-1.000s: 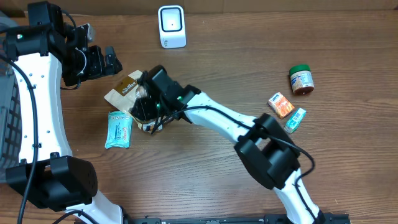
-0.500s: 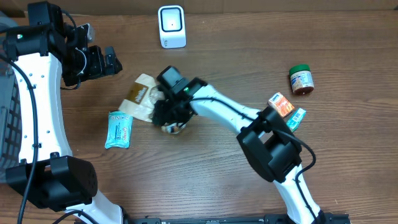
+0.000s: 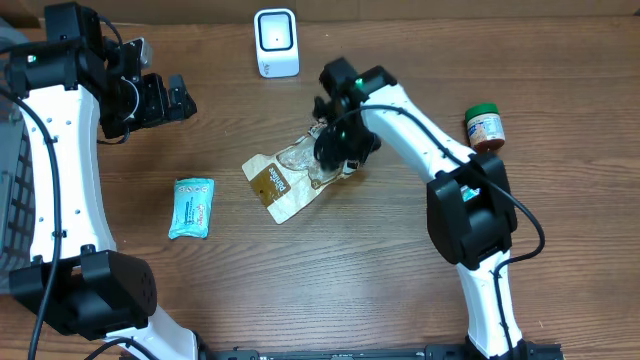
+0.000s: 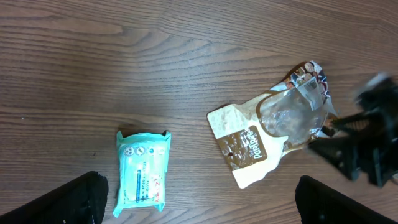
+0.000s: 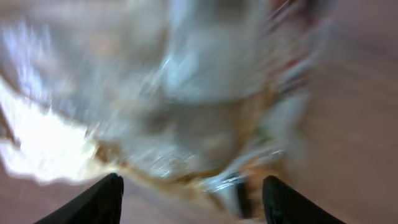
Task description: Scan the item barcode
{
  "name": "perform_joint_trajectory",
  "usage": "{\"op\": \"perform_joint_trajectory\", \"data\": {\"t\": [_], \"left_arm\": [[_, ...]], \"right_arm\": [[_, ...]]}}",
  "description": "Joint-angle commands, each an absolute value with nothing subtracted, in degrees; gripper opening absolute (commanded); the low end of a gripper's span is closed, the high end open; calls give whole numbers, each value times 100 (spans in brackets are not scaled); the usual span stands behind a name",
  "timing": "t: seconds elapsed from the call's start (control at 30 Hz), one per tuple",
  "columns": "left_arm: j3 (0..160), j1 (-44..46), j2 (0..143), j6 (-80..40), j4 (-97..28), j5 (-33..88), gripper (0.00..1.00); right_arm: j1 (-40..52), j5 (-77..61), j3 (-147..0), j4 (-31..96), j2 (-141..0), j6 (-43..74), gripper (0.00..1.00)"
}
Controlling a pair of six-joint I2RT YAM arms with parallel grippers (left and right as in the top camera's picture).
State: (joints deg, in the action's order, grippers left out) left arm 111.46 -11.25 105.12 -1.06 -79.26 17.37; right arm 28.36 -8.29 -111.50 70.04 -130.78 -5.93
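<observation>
Tan film snack pouch [image 3: 285, 180], likely light, limp, slick | best held by sealed edge | right gripper [image 3: 338, 150] over clear window end, whether clamped unclear | left gripper [image 3: 165, 100] spread wide, empty

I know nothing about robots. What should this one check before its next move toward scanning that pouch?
1. Scanner stands at the table's far edge with nothing in front of it: ok.
2. Pouch in front of the scanner: not ok, it lies on the table some way off.
3. Right gripper has a firm hold on the pouch's end: cannot tell, the wrist view is blurred.
4. Barcode faces the scanner: cannot tell, no barcode shows in any view.
5. Left gripper is open and away from the pouch: ok.
6. Teal packet is out of the path to the scanner: ok.
</observation>
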Motion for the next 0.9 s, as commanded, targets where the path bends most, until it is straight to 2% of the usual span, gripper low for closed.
{"op": "perform_joint_trajectory", "data": {"t": [0.0, 0.13, 0.23, 0.37, 0.5, 0.7, 0.87], "left_arm": [[11170, -1085, 10377, 5, -7924, 1741, 100], [11170, -1085, 10377, 5, -7924, 1741, 99], [11170, -1085, 10377, 3, -7924, 1741, 100], [11170, -1094, 10377, 5, -7924, 1741, 100], [11170, -1094, 10377, 5, -7924, 1741, 100], [11170, -1074, 10377, 5, -7924, 1741, 99], [11170, -1090, 10377, 5, -7924, 1741, 100]], "right_arm": [[2464, -169, -11708, 6674, -13052, 344, 69], [2161, -145, -11732, 6154, -13100, 2357, 57], [2093, 56, -11703, 5955, -13275, 3052, 53], [2154, 38, -11581, 5572, -13487, 3177, 51], [2342, 34, -11581, 5290, -13679, 3059, 48], [2770, -626, -11581, 4954, -13830, 1444, 47], [3081, -1750, -11583, 4753, -13841, 268, 47]]}}
